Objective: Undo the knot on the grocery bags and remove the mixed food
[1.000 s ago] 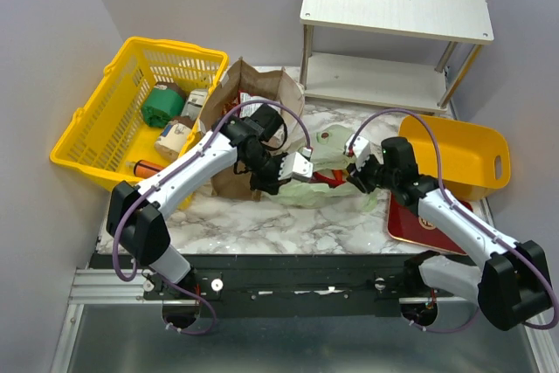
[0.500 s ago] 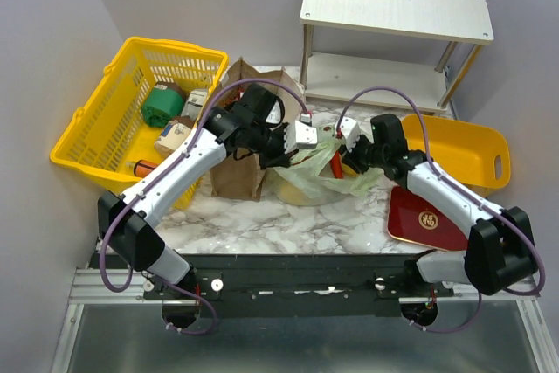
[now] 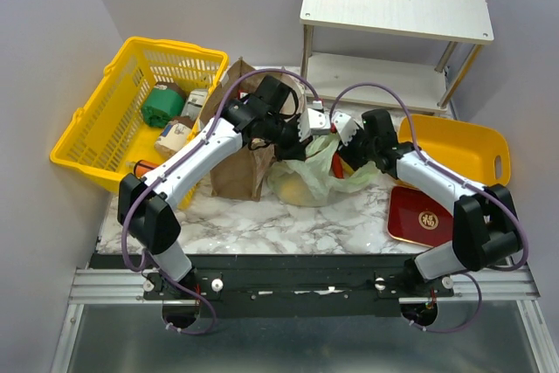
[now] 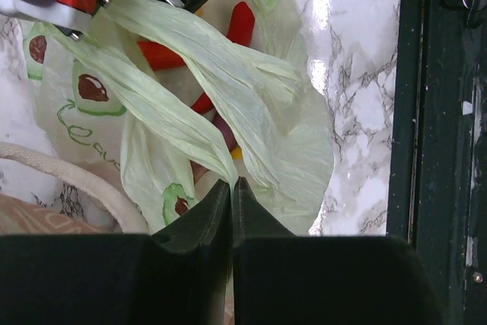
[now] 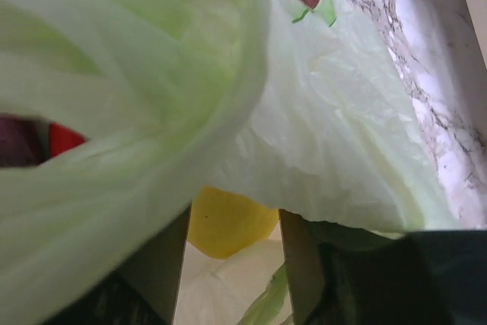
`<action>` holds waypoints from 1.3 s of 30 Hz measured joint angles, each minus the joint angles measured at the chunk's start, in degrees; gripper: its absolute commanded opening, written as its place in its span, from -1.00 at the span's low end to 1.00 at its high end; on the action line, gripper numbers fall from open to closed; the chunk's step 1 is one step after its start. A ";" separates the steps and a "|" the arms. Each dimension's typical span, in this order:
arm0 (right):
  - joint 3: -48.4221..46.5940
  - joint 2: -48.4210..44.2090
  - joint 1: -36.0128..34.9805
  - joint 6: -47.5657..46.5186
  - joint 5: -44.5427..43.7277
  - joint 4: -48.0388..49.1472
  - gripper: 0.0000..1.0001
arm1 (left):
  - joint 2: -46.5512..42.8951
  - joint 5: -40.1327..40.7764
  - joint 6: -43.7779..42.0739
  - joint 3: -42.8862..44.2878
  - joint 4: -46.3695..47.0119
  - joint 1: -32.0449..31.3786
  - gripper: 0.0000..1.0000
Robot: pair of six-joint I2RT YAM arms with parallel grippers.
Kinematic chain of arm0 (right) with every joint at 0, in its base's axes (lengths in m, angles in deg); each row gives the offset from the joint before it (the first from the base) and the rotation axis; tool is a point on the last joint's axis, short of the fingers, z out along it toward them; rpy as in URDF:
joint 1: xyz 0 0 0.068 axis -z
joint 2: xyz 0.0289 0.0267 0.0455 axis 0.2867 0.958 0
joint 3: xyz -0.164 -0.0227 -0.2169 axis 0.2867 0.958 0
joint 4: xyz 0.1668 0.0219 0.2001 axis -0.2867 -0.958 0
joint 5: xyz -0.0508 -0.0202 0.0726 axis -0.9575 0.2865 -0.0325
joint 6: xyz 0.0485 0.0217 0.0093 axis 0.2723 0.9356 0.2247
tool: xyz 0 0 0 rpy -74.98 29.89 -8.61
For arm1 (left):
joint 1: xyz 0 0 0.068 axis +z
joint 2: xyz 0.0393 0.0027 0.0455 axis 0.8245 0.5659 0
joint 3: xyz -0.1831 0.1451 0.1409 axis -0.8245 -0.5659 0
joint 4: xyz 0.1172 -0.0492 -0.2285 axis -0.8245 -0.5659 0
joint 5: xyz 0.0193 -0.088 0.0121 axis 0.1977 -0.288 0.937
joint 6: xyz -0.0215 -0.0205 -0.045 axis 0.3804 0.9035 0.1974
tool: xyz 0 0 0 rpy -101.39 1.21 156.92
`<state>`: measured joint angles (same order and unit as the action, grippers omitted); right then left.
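Marble table (image 3: 236,220) carries basket (image 3: 112,85), paper bag (image 3: 238,174), plastic bag (image 3: 301,185), tray (image 3: 419,217), shelf (image 3: 393,10).

Pale green bag (image 4: 251,104), pulled taut, shows red chili (image 4: 242,20) and yellow fruit (image 5: 228,222).

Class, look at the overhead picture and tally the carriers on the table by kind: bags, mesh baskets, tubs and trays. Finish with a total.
Bags: 2 (green plastic bag, brown paper bag)
Mesh baskets: 1 (yellow mesh basket)
Tubs: 1 (yellow tub)
Trays: 1 (red tray)
Total: 5
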<state>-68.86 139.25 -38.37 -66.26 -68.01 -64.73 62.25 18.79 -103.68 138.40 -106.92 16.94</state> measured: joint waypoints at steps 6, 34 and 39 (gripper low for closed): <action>0.07 1.95 0.02 0.11 -0.85 1.40 0.75 | 0.33 -0.17 0.42 0.37 0.37 -0.15 -0.72; -4.83 -6.40 1.60 2.34 10.71 -6.10 -0.35 | 1.20 1.27 0.02 -0.35 0.83 -0.15 -0.71; -3.30 -15.23 1.60 2.54 20.70 -12.74 -0.40 | 1.33 2.32 -0.11 -0.61 0.90 -0.15 -0.69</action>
<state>-72.16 124.02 -36.78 -63.72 -47.31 -77.47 63.59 21.10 -103.79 137.78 -106.02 16.79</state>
